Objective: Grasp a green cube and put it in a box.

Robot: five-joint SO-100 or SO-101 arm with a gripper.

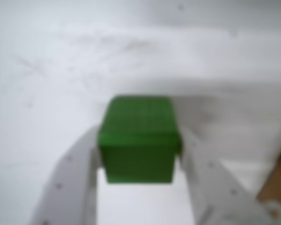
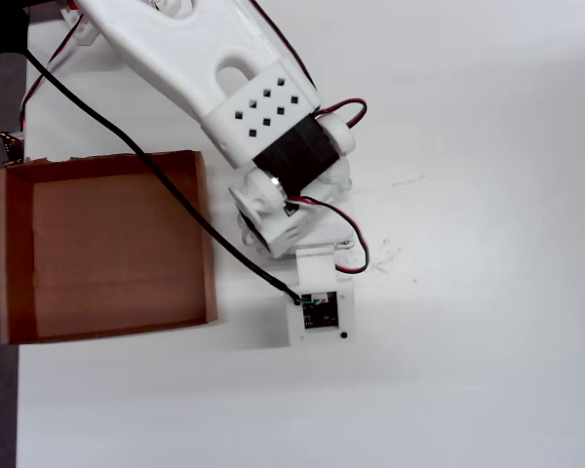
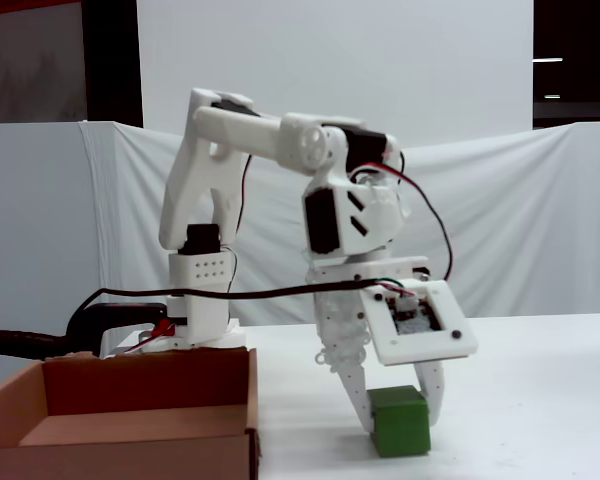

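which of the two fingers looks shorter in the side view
The right finger of the gripper; the left finger beside the green cube shows more length.

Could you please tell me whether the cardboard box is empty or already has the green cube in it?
Empty. The overhead view shows the box with a bare floor; the green cube sits on the table between the hand's fingers.

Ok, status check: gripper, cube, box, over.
Gripper shut on green cube, cube down on the table. Box empty, off to the left in the fixed view. Nothing between them.
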